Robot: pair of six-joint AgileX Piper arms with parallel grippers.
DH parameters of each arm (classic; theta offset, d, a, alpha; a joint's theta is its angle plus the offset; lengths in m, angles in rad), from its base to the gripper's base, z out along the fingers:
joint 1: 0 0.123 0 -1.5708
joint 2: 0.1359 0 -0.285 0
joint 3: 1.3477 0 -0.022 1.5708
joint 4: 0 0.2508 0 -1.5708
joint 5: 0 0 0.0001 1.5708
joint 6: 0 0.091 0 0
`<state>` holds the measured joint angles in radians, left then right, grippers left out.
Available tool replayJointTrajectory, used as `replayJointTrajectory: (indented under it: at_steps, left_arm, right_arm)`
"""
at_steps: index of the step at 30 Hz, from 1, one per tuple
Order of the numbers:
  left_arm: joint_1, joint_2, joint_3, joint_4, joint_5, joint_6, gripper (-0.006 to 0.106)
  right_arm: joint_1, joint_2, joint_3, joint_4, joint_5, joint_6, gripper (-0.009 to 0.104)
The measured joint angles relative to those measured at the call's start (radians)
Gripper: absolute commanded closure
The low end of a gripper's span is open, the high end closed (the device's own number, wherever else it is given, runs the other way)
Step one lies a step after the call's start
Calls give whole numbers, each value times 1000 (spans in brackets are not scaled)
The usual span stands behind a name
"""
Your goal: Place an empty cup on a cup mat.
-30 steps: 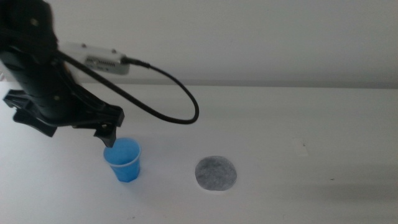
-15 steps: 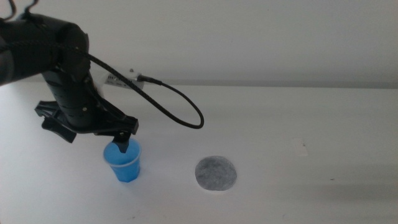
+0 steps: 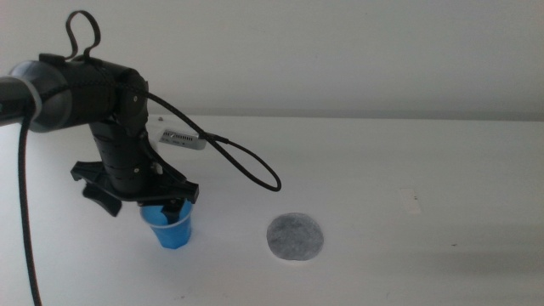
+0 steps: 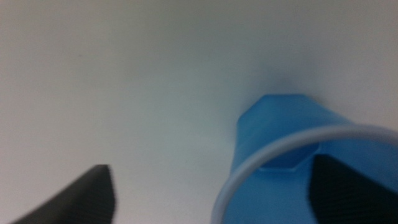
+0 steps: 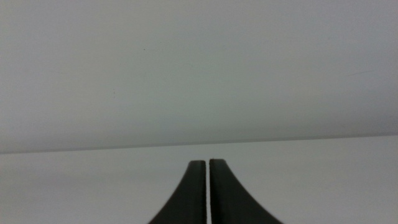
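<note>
The blue cup (image 3: 175, 231) stands upright on the white table at the front left. It also shows in the left wrist view (image 4: 273, 130). My left gripper (image 3: 151, 206) is right over it, open. In the left wrist view (image 4: 210, 169) one jaw is inside the cup's mouth and the other is outside, with the near wall and pale rim between them and a wide gap left. The grey speckled cup mat (image 3: 296, 236) lies flat to the right of the cup, apart from it. My right gripper (image 5: 207, 163) is shut, empty, and out of the middle view.
A black cable (image 3: 246, 166) loops from the left arm over the table behind the cup. A small pale grey box (image 3: 183, 138) is attached to the arm. The white table (image 3: 425, 187) runs back to a pale wall.
My left arm has swung right and come down over the cup. One jaw, earlier at the rim, now sits inside the cup's mouth. Cup and mat have not moved.
</note>
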<state>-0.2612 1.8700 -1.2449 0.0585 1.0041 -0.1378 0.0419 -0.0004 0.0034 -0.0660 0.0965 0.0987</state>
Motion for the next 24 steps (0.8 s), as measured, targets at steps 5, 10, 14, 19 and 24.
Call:
replayJointTrajectory:
  at_steps: [5, 10, 14, 19, 24]
  left_arm:
    - [0, 5, 0, -38, 0, -2, 102]
    - [0, -16, -2, -39, 52, -31, 102]
    - [-20, -72, -34, -45, 122, -63, 102]
    - [-136, -93, -182, -59, 195, -169, 102]
    - [-281, -27, -341, -64, 204, -252, 102]
  right_arm:
    - [0, 0, 0, 0, 0, 0, 97]
    - [0, 0, 0, 0, 0, 0, 97]
    - [0, 0, 0, 0, 0, 0, 97]
    - [0, 0, 0, 0, 0, 0, 97]
    - [0, 0, 0, 0, 0, 0, 97]
